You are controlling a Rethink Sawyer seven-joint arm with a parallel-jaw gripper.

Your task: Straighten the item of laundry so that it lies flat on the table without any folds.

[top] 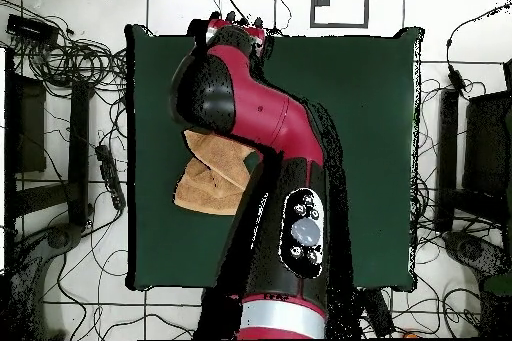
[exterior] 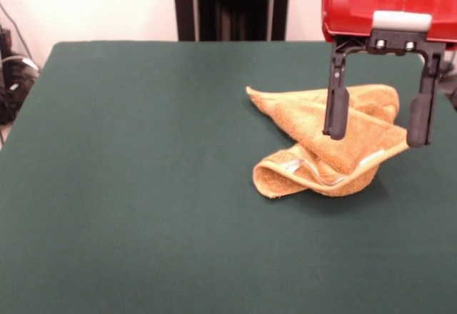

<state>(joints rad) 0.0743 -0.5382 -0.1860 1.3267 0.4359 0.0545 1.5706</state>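
Observation:
The item of laundry (exterior: 321,139) is an orange-tan towel, crumpled and folded over itself on the right part of the table (exterior: 143,157). One rolled fold sticks out toward the front left, with a pale band along its edge. My gripper (exterior: 378,118) hangs open high up, on the front camera's side of the towel, its two black fingers (exterior: 335,110) spread wide with nothing between them. The tips do not touch the cloth. In the overhead view the towel (top: 212,179) lies near the left edge of the table (top: 370,107), partly hidden under the red arm (top: 260,107).
A black column (exterior: 228,3) stands behind the table's far edge. Cables (exterior: 11,78) lie off the table's left side. From above, cables (top: 70,57) and dark equipment (top: 480,147) ring the table on the tiled floor.

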